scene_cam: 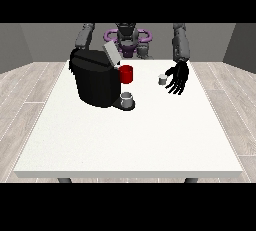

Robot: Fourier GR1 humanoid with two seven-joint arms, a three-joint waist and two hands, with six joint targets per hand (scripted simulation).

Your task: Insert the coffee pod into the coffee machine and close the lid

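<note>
The hand at the view's right (177, 79) hangs with spread, relaxed fingers and holds nothing. The other hand is partly hidden behind the black coffee machine (95, 82), whose lid (111, 54) stands tilted up. The machine's red pod holder shows at its side; a grey cup (128, 98) sits on its tray; their contents cannot be seen. The small grey coffee pod (162, 79) stands on the white table (130, 140), just beside the fingers.

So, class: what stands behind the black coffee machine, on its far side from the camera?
The robot; the red thing below the raised lid is the coffee machine's own pod holder. The robot's arm at the view's left disappears behind the machine, so its hand is only partly seen.
</note>
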